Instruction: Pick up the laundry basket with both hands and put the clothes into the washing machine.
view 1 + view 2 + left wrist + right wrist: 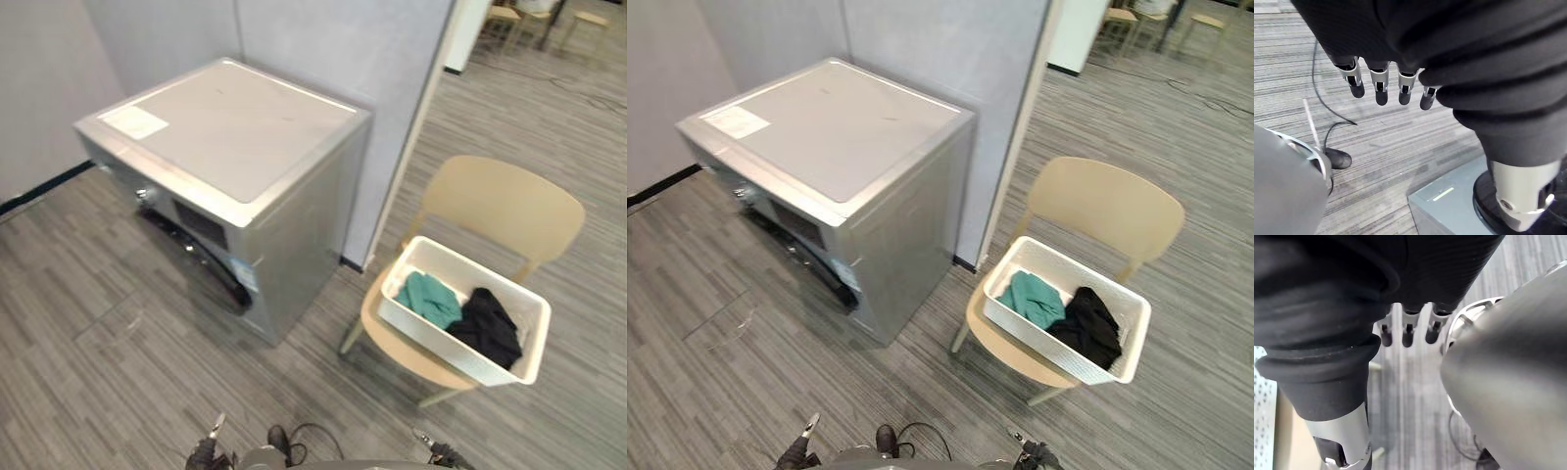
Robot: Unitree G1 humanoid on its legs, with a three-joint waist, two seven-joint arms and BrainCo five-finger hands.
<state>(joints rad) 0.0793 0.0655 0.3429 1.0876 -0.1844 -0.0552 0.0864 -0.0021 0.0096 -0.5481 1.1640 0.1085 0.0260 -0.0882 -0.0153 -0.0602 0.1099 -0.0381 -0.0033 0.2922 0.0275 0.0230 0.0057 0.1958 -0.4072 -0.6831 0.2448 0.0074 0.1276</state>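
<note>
A white laundry basket (431, 333) stands on the seat of a beige chair (505, 206) to my right. Inside it lie a green garment (429, 299) and a black garment (487, 328). The silver washing machine (235, 137) stands to the left of the chair against a grey wall, its dark door (201, 259) on the front face; I cannot tell whether the door is open. My left hand (1382, 90) hangs over the floor with straight fingers and holds nothing. My right hand (1408, 333) hangs the same way, empty, far from the basket.
A grey partition wall (323, 49) runs behind the machine and ends beside the chair. Striped grey floor (98, 372) lies open in front of the machine and chair. More chairs (505, 20) stand far back on the right.
</note>
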